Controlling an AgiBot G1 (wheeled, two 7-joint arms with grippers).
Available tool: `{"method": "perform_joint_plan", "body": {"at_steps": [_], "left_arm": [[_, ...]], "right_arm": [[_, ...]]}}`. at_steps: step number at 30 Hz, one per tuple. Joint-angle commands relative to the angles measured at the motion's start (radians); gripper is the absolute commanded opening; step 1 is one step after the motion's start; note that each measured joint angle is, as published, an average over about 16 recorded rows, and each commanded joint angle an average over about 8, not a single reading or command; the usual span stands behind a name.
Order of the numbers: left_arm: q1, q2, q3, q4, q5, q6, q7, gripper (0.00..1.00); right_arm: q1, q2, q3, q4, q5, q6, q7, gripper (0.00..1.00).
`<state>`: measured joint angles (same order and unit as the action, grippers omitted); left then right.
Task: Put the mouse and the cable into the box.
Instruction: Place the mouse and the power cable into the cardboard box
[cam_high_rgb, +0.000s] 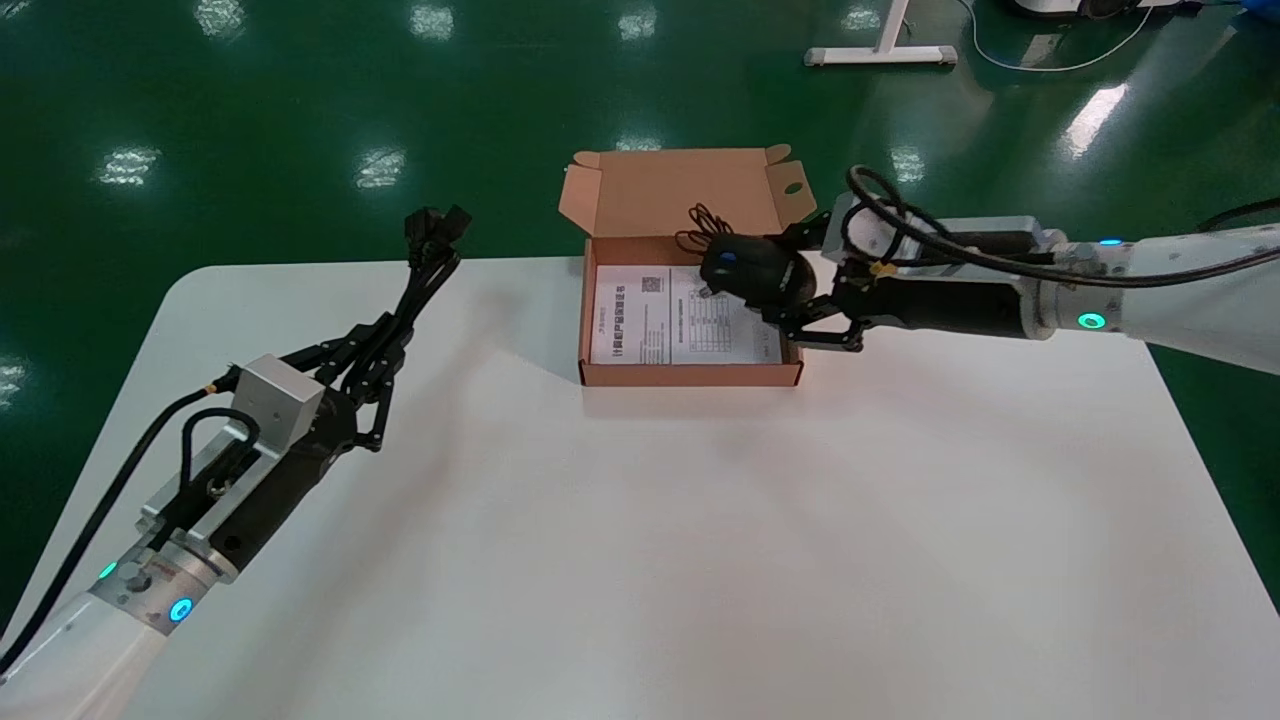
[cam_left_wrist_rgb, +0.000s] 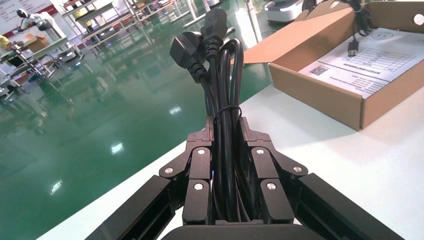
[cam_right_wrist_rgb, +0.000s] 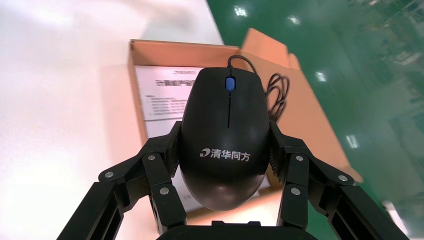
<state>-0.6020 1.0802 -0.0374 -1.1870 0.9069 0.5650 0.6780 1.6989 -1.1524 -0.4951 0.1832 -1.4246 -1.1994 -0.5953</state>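
Box (cam_high_rgb: 690, 375): open cardboard, on white table (cam_high_rgb: 640, 560), lid flap raised at its far side; printed sheet (cam_high_rgb: 660, 325) lies flat inside.

Mouse (cam_high_rgb: 745, 270): black, blue wheel, over the box's right rear part. Right gripper (cam_high_rgb: 775, 290) reaches in from the box's right, jaws pinching the mouse's two flanks. Thin cord (cam_high_rgb: 705, 225) loops at the box's back wall.

Cable (cam_high_rgb: 425, 270): black tied bundle, well left of the box, off the table. Left gripper (cam_high_rgb: 385, 350) jaws clamp its lower length, plugs uppermost.
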Motion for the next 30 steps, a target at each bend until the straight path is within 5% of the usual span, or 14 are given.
{"method": "perform_joint_plan", "body": {"at_steps": [1, 30], "left_arm": [[0.008, -0.002, -0.004, -0.003, -0.002, 0.001, 0.001, 0.00], [0.013, 0.004, 0.016, 0.016, 0.005, -0.003, -0.014, 0.00]], "right_arm": [[-0.001, -0.018, -0.001, -0.021, -0.001, 0.010, -0.016, 0.00], [0.005, -0.091, -0.022, -0.161, -0.031, 0.085, -0.131, 0.00]]}}
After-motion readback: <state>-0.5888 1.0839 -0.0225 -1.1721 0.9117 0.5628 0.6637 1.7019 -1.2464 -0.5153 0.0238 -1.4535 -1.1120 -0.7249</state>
